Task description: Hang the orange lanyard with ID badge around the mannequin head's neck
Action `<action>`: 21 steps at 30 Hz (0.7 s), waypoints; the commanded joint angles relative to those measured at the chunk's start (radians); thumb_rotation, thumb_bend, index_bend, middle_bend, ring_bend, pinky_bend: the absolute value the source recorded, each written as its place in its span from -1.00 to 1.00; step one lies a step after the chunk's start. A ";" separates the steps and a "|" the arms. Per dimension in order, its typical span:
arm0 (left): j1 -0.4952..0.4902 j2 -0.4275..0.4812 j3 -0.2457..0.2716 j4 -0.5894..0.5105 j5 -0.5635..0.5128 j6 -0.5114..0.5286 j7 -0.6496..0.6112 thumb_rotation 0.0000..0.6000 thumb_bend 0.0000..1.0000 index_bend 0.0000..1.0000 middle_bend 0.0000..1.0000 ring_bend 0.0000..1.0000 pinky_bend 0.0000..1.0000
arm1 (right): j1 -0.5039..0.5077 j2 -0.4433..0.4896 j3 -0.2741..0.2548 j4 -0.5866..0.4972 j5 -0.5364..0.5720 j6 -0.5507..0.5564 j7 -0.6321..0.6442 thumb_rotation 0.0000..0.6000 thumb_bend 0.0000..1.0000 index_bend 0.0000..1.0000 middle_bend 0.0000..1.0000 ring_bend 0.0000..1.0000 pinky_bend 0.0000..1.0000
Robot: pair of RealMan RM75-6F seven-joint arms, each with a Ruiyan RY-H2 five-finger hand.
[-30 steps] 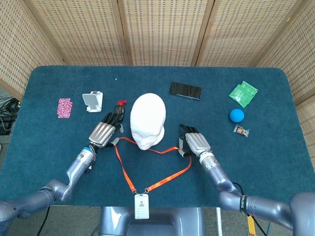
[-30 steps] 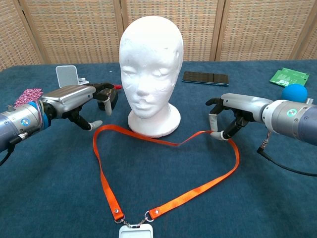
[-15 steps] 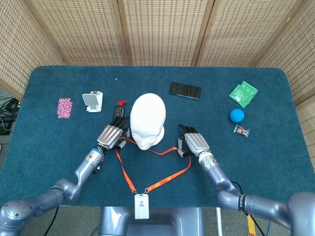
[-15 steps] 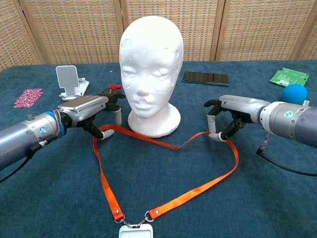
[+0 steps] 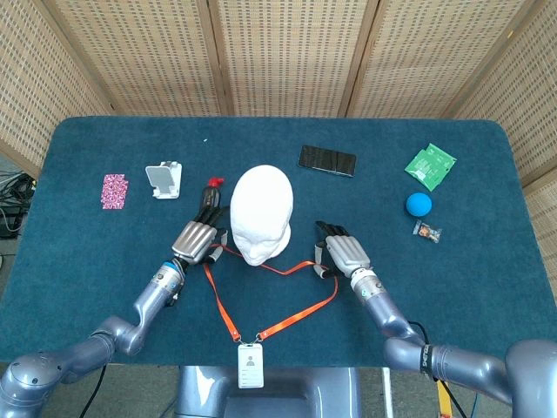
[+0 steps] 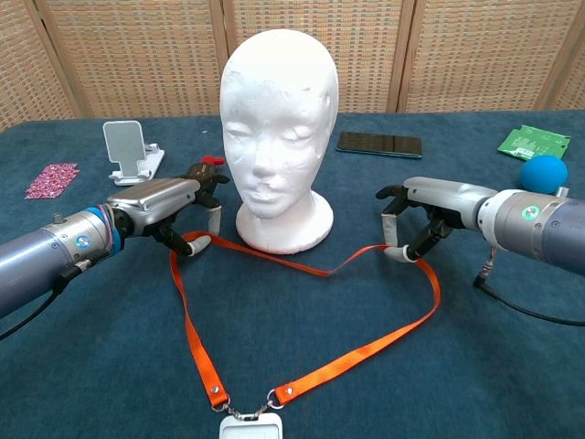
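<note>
The white mannequin head (image 5: 261,213) (image 6: 279,119) stands upright mid-table, facing me. The orange lanyard (image 5: 300,315) (image 6: 356,347) lies in a loop on the cloth in front of its base. The ID badge (image 5: 251,366) (image 6: 249,428) is at the near edge. My left hand (image 5: 196,237) (image 6: 164,203) is at the loop's left top corner beside the base, its fingers curled around the strap. My right hand (image 5: 344,251) (image 6: 430,206) pinches the strap's right top corner, fingers curled down onto it.
A black phone (image 5: 327,160) lies behind the head. A white phone stand (image 5: 164,180) and a pink card (image 5: 114,191) are at the left. A green packet (image 5: 430,165), a blue ball (image 5: 419,204) and a small wrapped sweet (image 5: 426,231) are at the right.
My left hand has moved right, toward the head's base, and closed its fingers over the strap's left corner. The right hand has hardly moved.
</note>
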 commanded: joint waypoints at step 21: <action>0.075 0.072 0.055 -0.106 0.067 0.167 -0.007 1.00 -0.08 0.52 -1.00 -1.00 -1.00 | -0.028 0.073 -0.026 -0.142 -0.064 0.064 -0.025 1.00 0.28 0.48 -1.00 -1.00 -1.00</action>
